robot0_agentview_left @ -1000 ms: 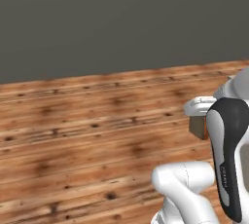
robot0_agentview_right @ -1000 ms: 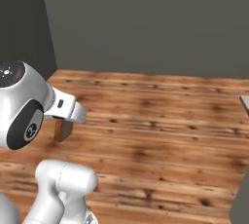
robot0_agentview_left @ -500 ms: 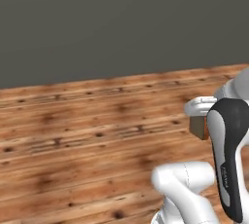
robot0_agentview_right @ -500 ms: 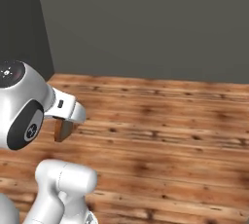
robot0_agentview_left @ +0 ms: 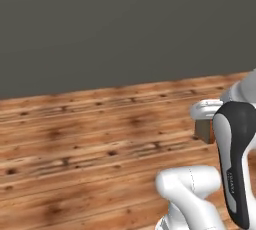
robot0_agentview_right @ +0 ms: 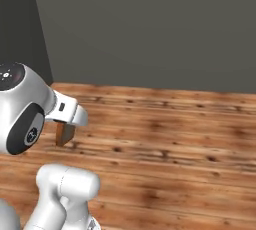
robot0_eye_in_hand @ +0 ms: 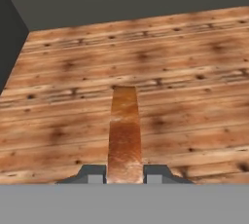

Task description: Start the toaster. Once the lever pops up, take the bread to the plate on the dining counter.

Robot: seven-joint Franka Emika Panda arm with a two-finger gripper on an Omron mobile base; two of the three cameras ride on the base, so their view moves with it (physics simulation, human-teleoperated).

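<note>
View panned | gripper (robot0_eye_in_hand: 125,177) clamps bread (robot0_eye_in_hand: 124,135) | fingertips mostly cut off

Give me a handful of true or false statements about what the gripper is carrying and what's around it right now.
1. The gripper is shut on the bread. True.
2. The bread lies flat on a white plate. False: it is held edge-on between the fingers above the wooden floor.
3. A dark grey wall stands behind the floor. True.
4. The gripper's jaws are wide open and hold nothing. False: they clamp the slice.
5. The floor is white tile. False: it is brown wooden planks.
</note>
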